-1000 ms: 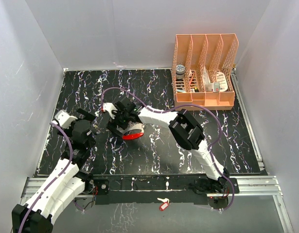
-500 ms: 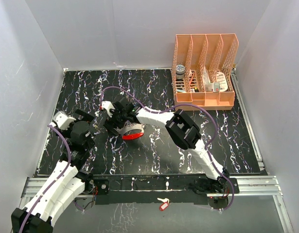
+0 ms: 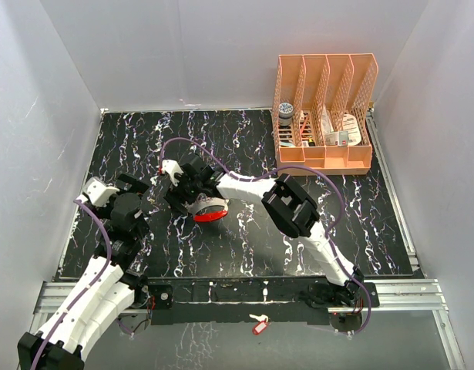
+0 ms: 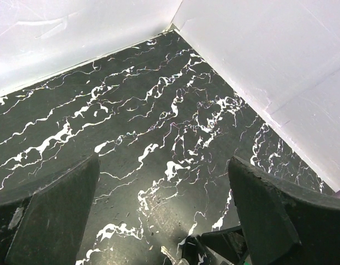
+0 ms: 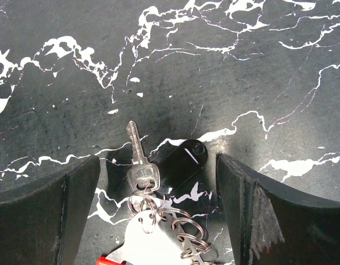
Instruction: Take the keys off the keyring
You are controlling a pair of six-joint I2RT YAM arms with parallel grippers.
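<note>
The keyring bunch lies on the black marbled table. In the right wrist view a silvery key (image 5: 137, 158), a black fob (image 5: 182, 162), several small steel rings (image 5: 190, 233) and a white plate (image 5: 153, 245) with a red edge (image 5: 106, 259) lie together. In the top view the red crescent piece (image 3: 210, 216) shows beside my right gripper (image 3: 184, 193). My right gripper (image 5: 158, 193) is open and straddles the key and fob, low over them. My left gripper (image 3: 140, 191) is open and empty just left of the bunch. In the left wrist view it (image 4: 164, 221) looks over bare table, with a key tip (image 4: 167, 255) at the bottom edge.
An orange file rack (image 3: 325, 116) with small items stands at the back right. A lone pale key with a red tag (image 3: 257, 324) lies on the front rail. White walls enclose the table on the left, back and right.
My right gripper has shifted slightly left over the bunch. My left arm has hardly moved. The red piece has not moved.
</note>
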